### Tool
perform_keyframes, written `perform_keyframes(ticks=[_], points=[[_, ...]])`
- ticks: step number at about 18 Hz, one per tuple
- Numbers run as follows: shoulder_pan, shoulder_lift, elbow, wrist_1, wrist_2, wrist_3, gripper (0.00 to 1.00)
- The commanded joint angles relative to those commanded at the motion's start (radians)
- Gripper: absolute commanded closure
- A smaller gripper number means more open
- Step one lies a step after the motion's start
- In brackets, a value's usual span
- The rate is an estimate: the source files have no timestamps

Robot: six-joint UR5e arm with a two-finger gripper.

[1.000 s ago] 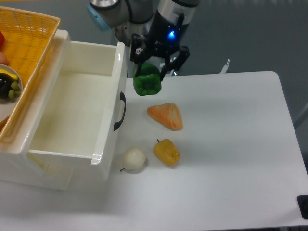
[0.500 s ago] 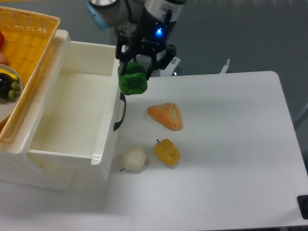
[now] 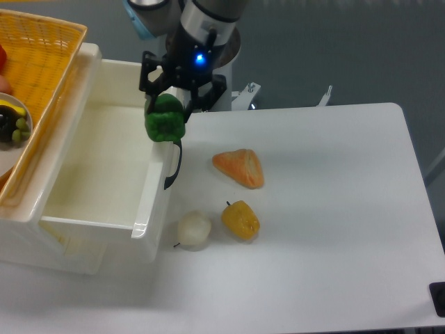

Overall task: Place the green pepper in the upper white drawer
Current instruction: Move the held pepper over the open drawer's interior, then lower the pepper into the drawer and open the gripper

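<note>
We note the gripper (image 3: 167, 94) with its dark fingers (image 3: 149, 78) clamped on the small glossy dark-green bell pepper (image 3: 165, 119), holding it aloft. The pepper hangs over the front panel of the large cream-white plastic drawer box (image 3: 104, 174), just above the box's dark curved handle (image 3: 175, 163), partly over the open interior. A blue light glows on the gripper body. On the white surface (image 3: 327, 209) beyond the drawer's handle side lie an orange wedge (image 3: 240, 168), a yellow-orange pepper-shaped item (image 3: 240, 220) and a pale round bulb (image 3: 194, 230), the bulb nearest the drawer. A yellow wicker basket (image 3: 42, 62) overlaps the drawer's far side.
</note>
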Motion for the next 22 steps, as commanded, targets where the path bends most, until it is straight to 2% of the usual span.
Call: perform_keyframes(ticks=[5, 8, 15, 19, 20, 22], points=[[-0.044, -0.021, -0.002, 0.002, 0.0, 0.0, 0.43], [-0.077, -0.04, -0.003, 0.024, 0.0, -0.002, 0.37], [-0.107, -0.051, -0.011, 0.029, 0.002, 0.0, 0.36], [-0.109, -0.061, -0.011, 0.031, 0.003, 0.002, 0.24], [-0.109, -0.061, -0.012, 0.031, 0.005, 0.006, 0.13], [-0.12, -0.061, -0.011, 0.032, 0.005, 0.009, 0.05]])
